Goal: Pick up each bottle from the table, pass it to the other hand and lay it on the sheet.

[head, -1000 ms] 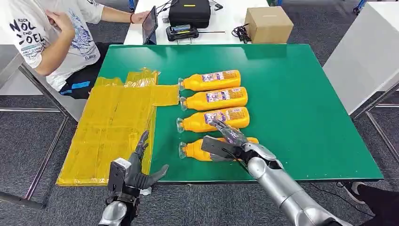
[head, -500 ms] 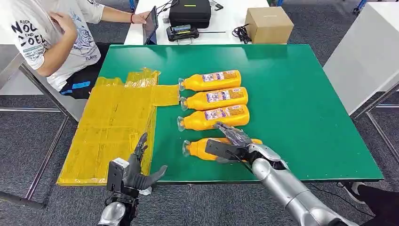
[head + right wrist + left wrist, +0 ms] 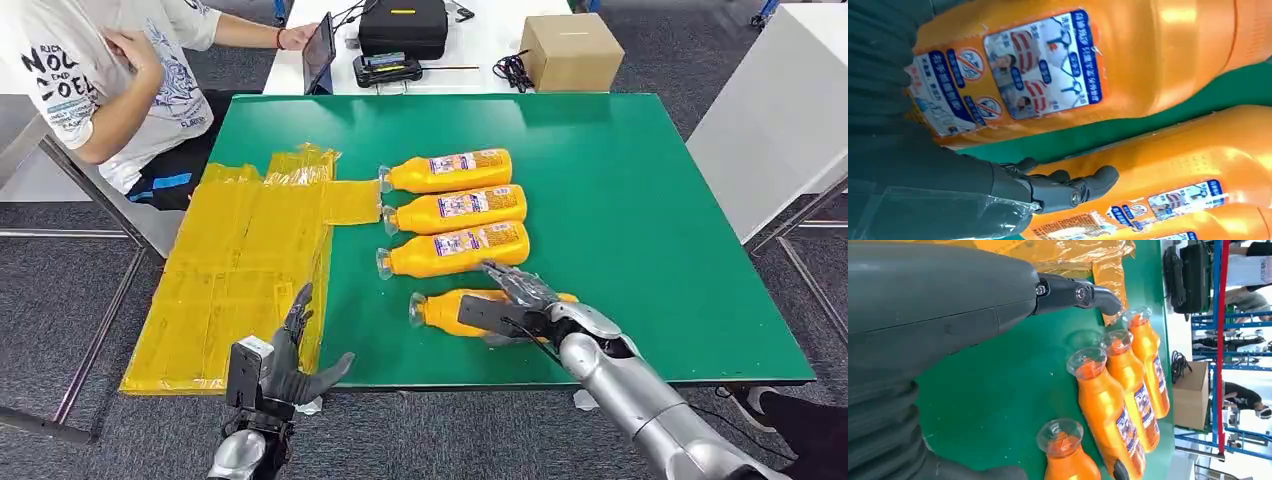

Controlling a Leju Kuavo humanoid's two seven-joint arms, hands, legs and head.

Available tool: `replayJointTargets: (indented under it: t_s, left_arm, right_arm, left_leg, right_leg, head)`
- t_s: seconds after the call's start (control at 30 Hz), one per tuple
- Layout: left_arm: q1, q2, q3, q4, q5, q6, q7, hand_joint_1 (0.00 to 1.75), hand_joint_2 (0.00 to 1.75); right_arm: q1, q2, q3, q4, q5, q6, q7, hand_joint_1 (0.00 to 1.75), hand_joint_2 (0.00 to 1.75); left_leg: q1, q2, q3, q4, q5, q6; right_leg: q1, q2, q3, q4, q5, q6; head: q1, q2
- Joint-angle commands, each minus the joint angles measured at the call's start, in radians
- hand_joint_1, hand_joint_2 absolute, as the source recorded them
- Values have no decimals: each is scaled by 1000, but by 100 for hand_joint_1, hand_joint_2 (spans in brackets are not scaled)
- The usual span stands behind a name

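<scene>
Fingers (image 3: 512,282) of the right hand (image 3: 515,308) are wrapped over the nearest bottle (image 3: 450,312), which lies on its side at the near edge of the green counter (image 3: 640,220), its clear cap pointing toward the robot's left; the thumb runs along the near side of the bottle and the darker fingers curl over its far side, so the hand grips it. In the right wrist view the labelled body of that bottle fills the upper part of the picture, with the dark fingertips lying against the next bottle. Just beyond the held bottle three more orange bottles lie side by side in a row, all with caps toward the left: the nearest of them (image 3: 455,250) just beside the hand, the middle one (image 3: 455,209) behind it, and the farthest (image 3: 447,171) at the back. The left hand (image 3: 290,365) hovers above the near edge of the counter, holding nothing, its fingers spread and pointing up. Beyond it the yellow sheet (image 3: 240,260) covers the left part of the counter and droops over the edge. At the far left a person (image 3: 110,70) sits beside the counter, and behind it a white table carries a tablet (image 3: 318,52), a black case (image 3: 403,25) and a cardboard box (image 3: 570,50).
</scene>
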Motion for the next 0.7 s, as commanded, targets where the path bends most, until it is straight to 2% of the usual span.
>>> replayJointTargets:
  t_s: [0.03,0.47,0.7]
  left_arm:
    - [-26,17,16,57,1,-8,2,0,175]
    - [-26,15,17,60,2,-11,2,0,175]
    - [-30,18,29,60,7,-4,0,0,175]
  right_arm:
    - [-37,-43,47,-25,2,3,8,0,175]
    - [-99,-20,77,-9,8,12,11,0,175]
    - [-122,-82,117,-31,-20,62,12,0,175]
  left_leg:
    - [2,1,3,1,-2,-2]
    - [1,4,2,0,-1,-2]
    - [1,2,2,1,-2,-2]
  right_leg:
    - [2,1,3,0,-1,-2]
    - [1,3,1,0,0,-2]
    - [2,2,2,0,-1,-2]
  head:
    - [0,0]
    - [0,0]
    - [0,0]
